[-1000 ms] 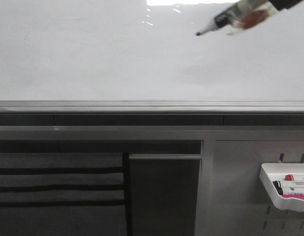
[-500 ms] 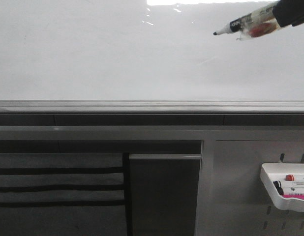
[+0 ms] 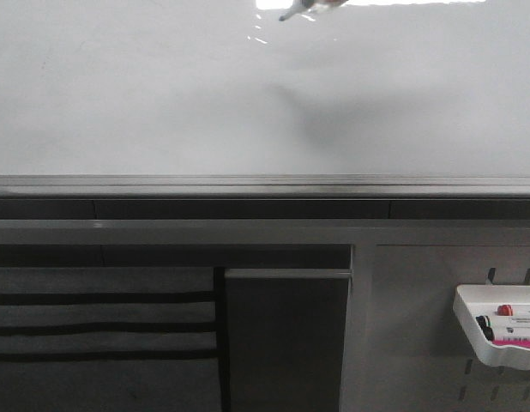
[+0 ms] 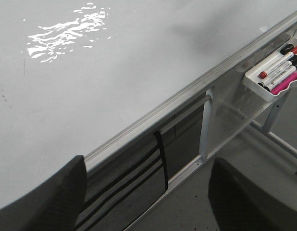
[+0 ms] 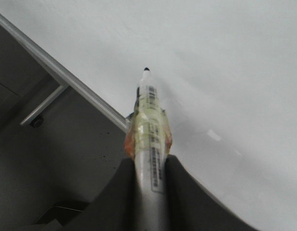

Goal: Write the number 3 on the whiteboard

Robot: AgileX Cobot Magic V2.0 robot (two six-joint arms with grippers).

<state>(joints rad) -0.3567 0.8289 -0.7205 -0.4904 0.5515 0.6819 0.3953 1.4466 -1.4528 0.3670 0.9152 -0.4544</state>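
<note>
White whiteboard (image 5: 235, 72) blank | right tool (image 5: 149, 166) clamps marker (image 5: 149, 125) | tip just above board

Whiteboard (image 3: 162, 103) spread across the far half of the front view, frame rail (image 3: 265, 184) along its near edge, marker tray (image 3: 498, 326) hung below at right, markers (image 3: 509, 324) laid inside, marker tip (image 3: 292, 12) positioned over the board's middle.
</note>
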